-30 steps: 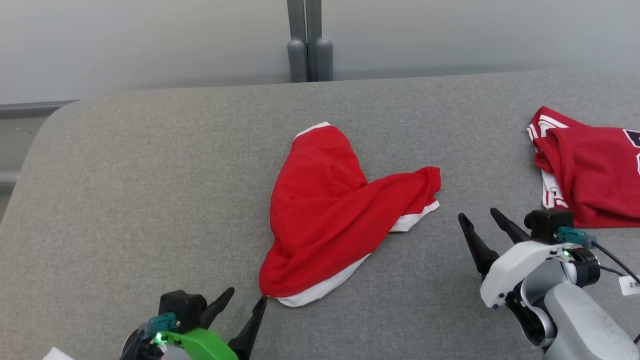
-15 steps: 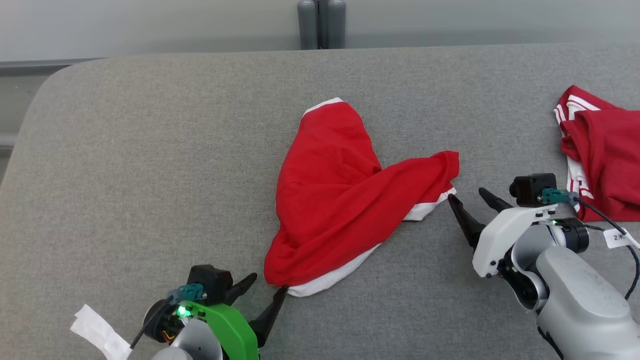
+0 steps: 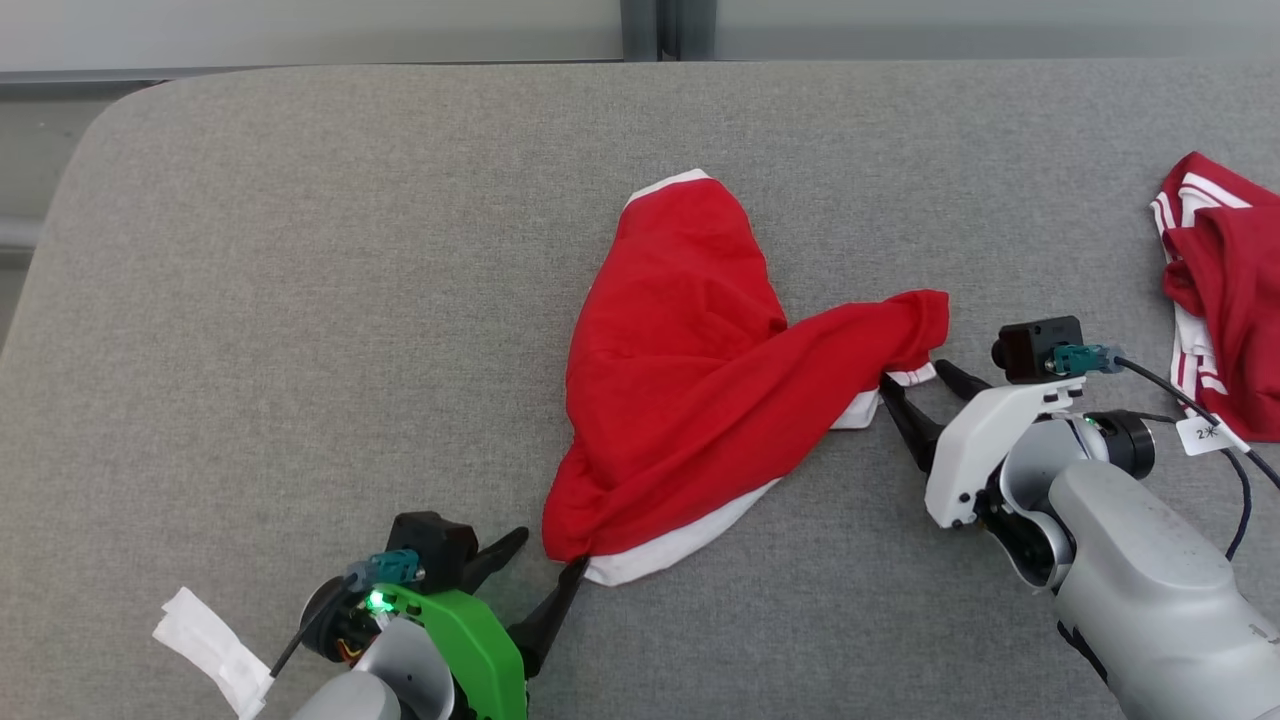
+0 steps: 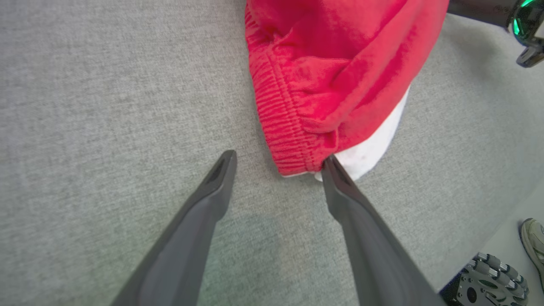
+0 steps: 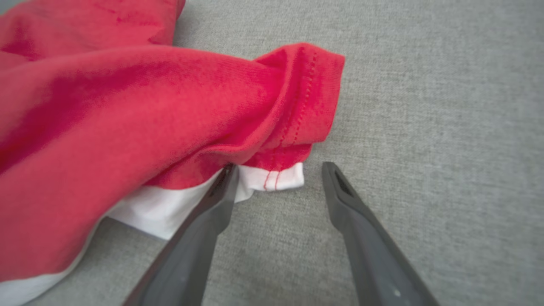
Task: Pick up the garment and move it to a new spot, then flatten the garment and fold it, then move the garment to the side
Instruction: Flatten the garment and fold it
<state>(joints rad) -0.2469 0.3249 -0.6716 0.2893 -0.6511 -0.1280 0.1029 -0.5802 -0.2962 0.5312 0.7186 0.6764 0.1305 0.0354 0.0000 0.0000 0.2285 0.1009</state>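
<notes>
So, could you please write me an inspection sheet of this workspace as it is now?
Surface: grey cloth-covered table, rounded corner.
Job's things: red garment with white trim, crumpled, lying mid-table.
Clutter: second red garment with white stripes, at the right edge.
Fingers: left fingers open, one tip touching the red garment's waistband corner; right fingers open, one tip against its white hem.
Cables: black cable with white tag at the right wrist.
Surroundings: pale wall behind; a shoe on the floor.
</notes>
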